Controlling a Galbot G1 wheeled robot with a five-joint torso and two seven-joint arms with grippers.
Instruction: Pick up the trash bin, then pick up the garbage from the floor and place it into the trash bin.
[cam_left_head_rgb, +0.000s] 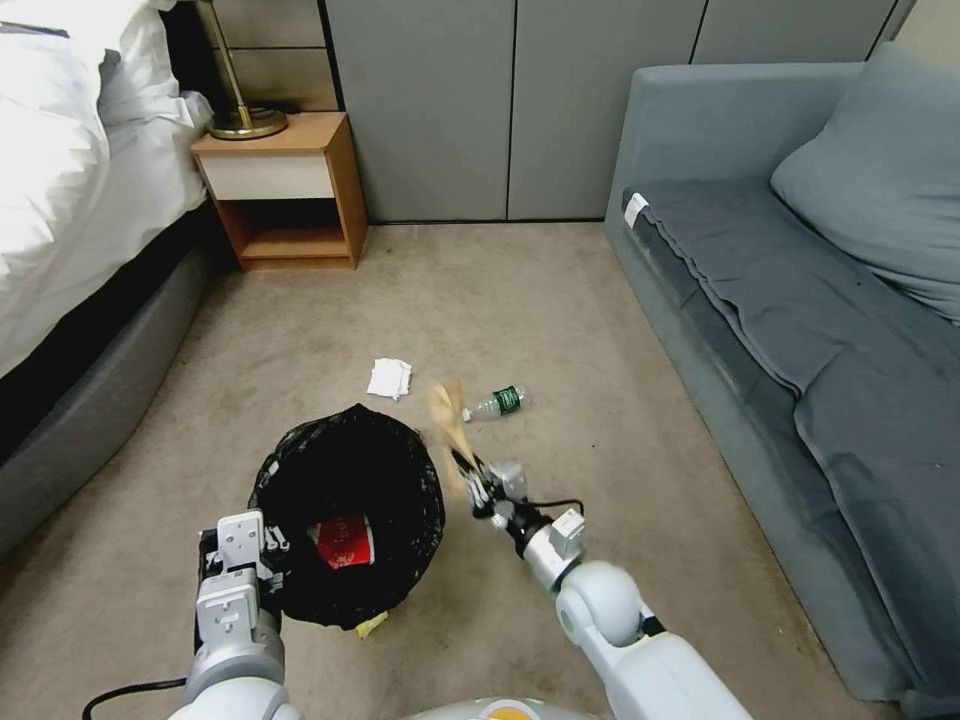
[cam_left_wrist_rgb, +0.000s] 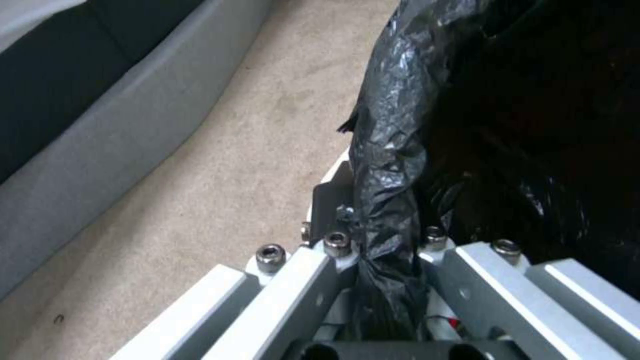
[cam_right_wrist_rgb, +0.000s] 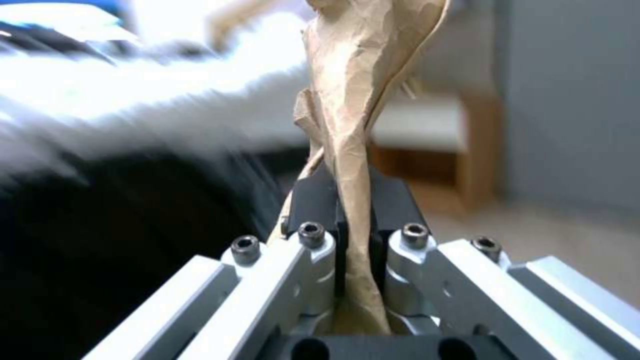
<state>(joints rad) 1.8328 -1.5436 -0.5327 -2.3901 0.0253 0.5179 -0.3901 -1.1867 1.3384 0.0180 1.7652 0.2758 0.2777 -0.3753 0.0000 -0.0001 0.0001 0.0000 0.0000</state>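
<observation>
The trash bin (cam_left_head_rgb: 350, 510), lined with a glossy black bag, hangs low at the lower left, and a red-white paper cup (cam_left_head_rgb: 345, 541) lies inside it. My left gripper (cam_left_head_rgb: 262, 560) is shut on the bin's bagged rim (cam_left_wrist_rgb: 387, 200). Just right of the bin, my right gripper (cam_left_head_rgb: 470, 478) is shut on a crumpled brown paper bag (cam_left_head_rgb: 447, 412) (cam_right_wrist_rgb: 353, 100) that sticks up from its fingers. On the carpet beyond lie a white tissue (cam_left_head_rgb: 389, 378) and a small plastic bottle (cam_left_head_rgb: 498, 402). A yellow wrapper (cam_left_head_rgb: 371, 624) peeks out beneath the bin.
A grey sofa (cam_left_head_rgb: 800, 300) runs along the right side. The bed (cam_left_head_rgb: 70, 220) fills the left, with a wooden nightstand (cam_left_head_rgb: 285, 190) and a lamp base (cam_left_head_rgb: 245, 120) at the back. Open carpet (cam_left_head_rgb: 470, 300) lies between them.
</observation>
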